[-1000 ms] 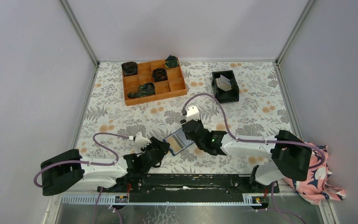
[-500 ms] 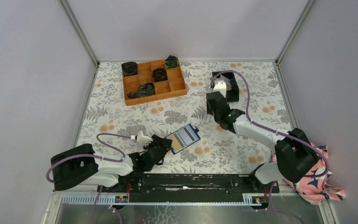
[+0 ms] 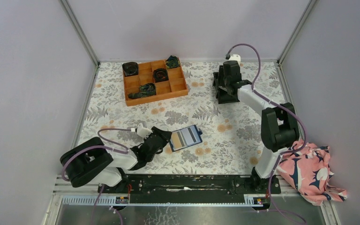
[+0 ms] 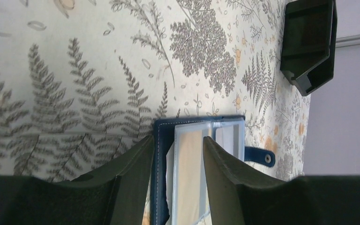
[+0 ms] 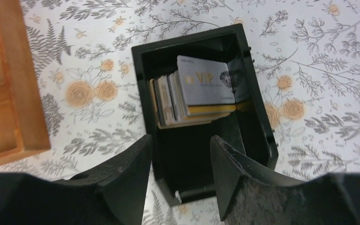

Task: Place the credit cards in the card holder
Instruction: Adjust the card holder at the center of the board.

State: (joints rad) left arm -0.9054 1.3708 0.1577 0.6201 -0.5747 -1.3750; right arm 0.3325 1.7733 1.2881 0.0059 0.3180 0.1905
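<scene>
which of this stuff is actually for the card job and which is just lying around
For the job: credit cards stacked in the black bin; open card holder.
Just lying about: orange tray; floral cloth.

Floral table (image 3: 122, 112) bears card holder (image 3: 185, 137), tray (image 3: 178, 84), bin (image 5: 255, 126) (black).
</scene>
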